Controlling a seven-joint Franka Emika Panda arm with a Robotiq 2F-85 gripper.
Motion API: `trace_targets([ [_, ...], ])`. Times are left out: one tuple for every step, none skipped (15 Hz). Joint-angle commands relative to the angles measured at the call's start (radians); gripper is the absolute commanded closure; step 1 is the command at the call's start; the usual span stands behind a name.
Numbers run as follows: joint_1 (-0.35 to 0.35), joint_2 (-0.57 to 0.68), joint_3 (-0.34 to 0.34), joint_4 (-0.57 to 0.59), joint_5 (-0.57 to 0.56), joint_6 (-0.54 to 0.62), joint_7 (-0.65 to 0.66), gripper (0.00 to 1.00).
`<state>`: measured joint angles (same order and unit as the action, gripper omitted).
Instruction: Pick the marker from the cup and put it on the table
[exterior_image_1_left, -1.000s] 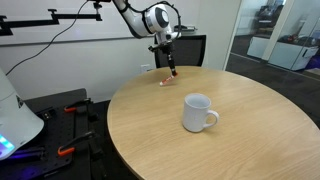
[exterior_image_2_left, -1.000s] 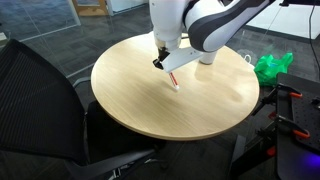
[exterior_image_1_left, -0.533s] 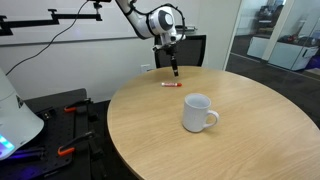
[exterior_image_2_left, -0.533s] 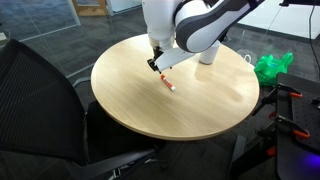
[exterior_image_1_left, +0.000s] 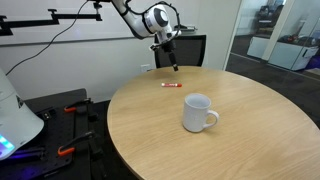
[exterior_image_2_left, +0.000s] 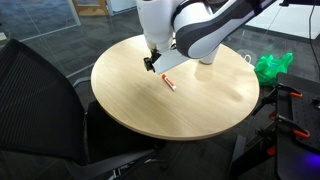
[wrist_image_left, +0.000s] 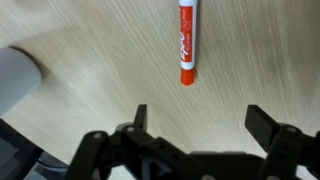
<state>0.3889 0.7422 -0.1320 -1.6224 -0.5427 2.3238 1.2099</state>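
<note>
Marker flat on the worktop; claw spread and empty above it.

We noted the red marker lying on its side on the light wood grain, outside the cup and well apart from it, nearer the worktop's far edge in an exterior view. In the wrist view the claw had both fingers wide apart, nothing between them, with the marker's red end just beyond the tips. In both exterior views the claw hung clear of the marker, not touching it. The white cup stood upright near the middle of the round worktop. A black chair stood beside the worktop.
</note>
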Motion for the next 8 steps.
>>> trace_targets([
  [0.07,-0.094,-0.051,-0.104,-0.08,0.002,0.115,0.0],
  [0.08,-0.112,-0.055,-0.123,-0.108,0.0,0.153,0.0],
  [0.085,-0.131,-0.054,-0.143,-0.136,-0.001,0.189,0.0],
  [0.087,-0.152,-0.05,-0.166,-0.164,-0.003,0.223,0.0],
  [0.086,-0.173,-0.044,-0.19,-0.195,-0.003,0.26,0.0],
  [0.082,-0.192,-0.036,-0.211,-0.223,-0.004,0.291,0.0],
  [0.078,-0.212,-0.028,-0.233,-0.253,-0.008,0.323,0.0],
  [0.071,-0.231,-0.019,-0.256,-0.282,-0.008,0.352,0.0],
])
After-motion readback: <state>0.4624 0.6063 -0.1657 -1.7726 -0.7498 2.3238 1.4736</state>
